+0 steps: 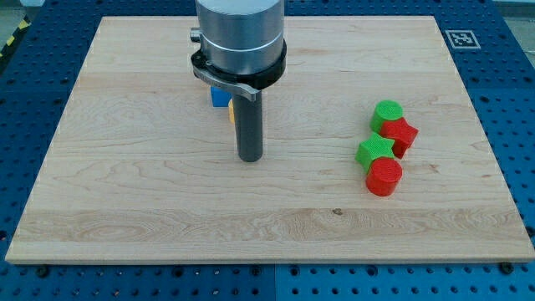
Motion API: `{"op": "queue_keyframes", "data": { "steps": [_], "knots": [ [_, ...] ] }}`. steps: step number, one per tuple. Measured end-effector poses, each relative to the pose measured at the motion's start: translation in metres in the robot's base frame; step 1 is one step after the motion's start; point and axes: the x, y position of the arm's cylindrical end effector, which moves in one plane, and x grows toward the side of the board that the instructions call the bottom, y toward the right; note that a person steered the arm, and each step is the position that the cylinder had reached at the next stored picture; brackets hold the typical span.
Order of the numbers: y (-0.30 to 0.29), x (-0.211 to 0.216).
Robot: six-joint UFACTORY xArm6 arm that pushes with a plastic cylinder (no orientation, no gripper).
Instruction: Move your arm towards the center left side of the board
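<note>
My tip [250, 157] rests on the wooden board [125, 184] a little left of the board's middle. The dark rod rises from it into the grey arm head at the view's top. A blue block [219, 97] and a yellow block [231, 112] sit just behind the rod, mostly hidden by the arm, so their shapes cannot be made out. On the view's right lies a tight cluster: a green cylinder [387, 113], a red star [401, 135], a green star [374, 151] and a red cylinder [384, 176]. My tip is well left of that cluster.
The board lies on a blue perforated table [501, 50]. A black-and-white marker tag [461, 38] sits at the board's top right corner.
</note>
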Motion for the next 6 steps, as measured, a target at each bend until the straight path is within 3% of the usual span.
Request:
{"op": "queue_keyframes", "data": {
  "steps": [2,3,4,5,6],
  "knots": [
    [-0.012,0.023],
    [-0.079,0.096],
    [-0.187,0.087],
    [-0.273,-0.022],
    [-0.269,-0.103]
  ]
}}
